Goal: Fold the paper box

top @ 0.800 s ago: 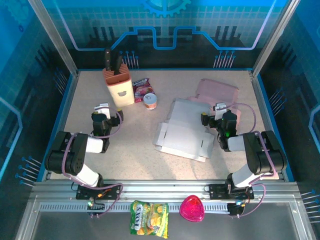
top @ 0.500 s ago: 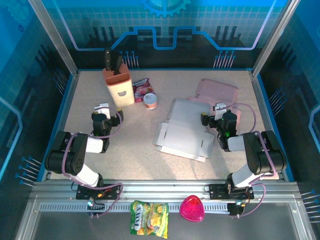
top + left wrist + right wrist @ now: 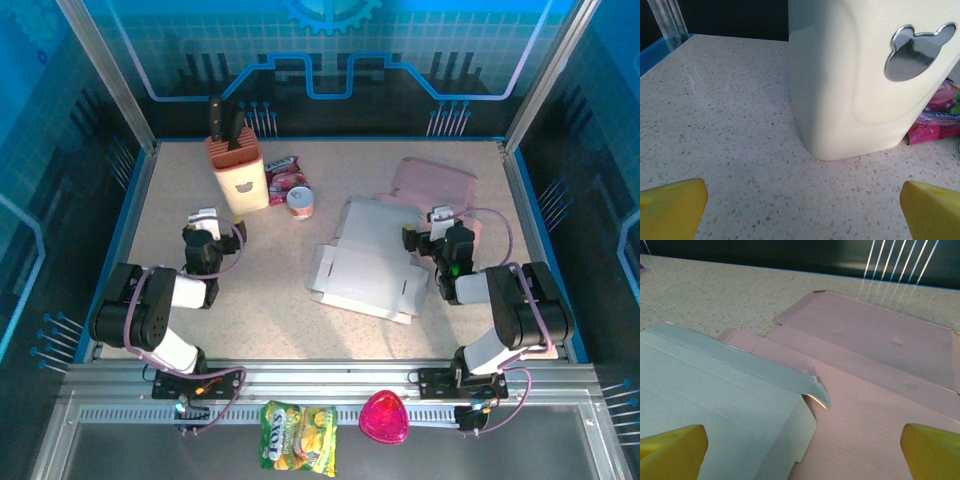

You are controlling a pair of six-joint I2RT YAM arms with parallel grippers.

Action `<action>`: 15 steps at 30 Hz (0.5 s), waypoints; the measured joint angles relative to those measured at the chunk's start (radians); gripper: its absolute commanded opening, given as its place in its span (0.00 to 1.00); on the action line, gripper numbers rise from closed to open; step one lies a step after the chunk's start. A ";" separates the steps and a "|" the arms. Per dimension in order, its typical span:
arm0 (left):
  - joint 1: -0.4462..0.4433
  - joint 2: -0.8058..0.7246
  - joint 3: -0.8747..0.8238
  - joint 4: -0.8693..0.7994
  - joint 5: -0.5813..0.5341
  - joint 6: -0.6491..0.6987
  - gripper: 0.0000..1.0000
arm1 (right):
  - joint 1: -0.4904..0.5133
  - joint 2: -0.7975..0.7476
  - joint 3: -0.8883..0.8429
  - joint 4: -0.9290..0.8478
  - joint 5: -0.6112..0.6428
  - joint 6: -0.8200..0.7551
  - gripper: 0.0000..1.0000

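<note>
The speckled beige table (image 3: 270, 250) carries a cream knife block (image 3: 237, 175) standing upright at its far left, with a pink snack packet (image 3: 283, 175) lying flat just beside it and a small round container (image 3: 300, 203), possibly a lidded tin, near the packet. To the right lie 2 unfolded boxes: a grey paper box (image 3: 365, 265) spread flat in the middle, and a pink paper box (image 3: 435, 185) behind it towards the far right corner, the grey one's edge overlapping the pink.
</note>
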 measured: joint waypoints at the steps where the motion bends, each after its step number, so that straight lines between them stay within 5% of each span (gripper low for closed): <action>1: -0.002 -0.012 -0.030 0.026 -0.001 0.001 0.99 | 0.000 -0.016 -0.024 0.019 0.014 0.003 1.00; 5: -0.070 -0.135 -0.162 0.095 -0.056 0.045 0.99 | 0.008 -0.170 -0.147 0.067 0.080 0.009 1.00; 9: -0.363 -0.353 -0.150 0.037 -0.190 0.164 0.99 | 0.142 -0.399 -0.174 0.003 0.203 -0.034 1.00; 12: -0.546 -0.560 0.015 -0.249 -0.239 0.122 0.99 | 0.271 -0.721 -0.072 -0.330 0.262 0.046 1.00; 15: -0.578 -0.649 0.313 -0.642 -0.238 -0.185 0.99 | 0.271 -0.952 0.162 -0.696 0.223 0.263 1.00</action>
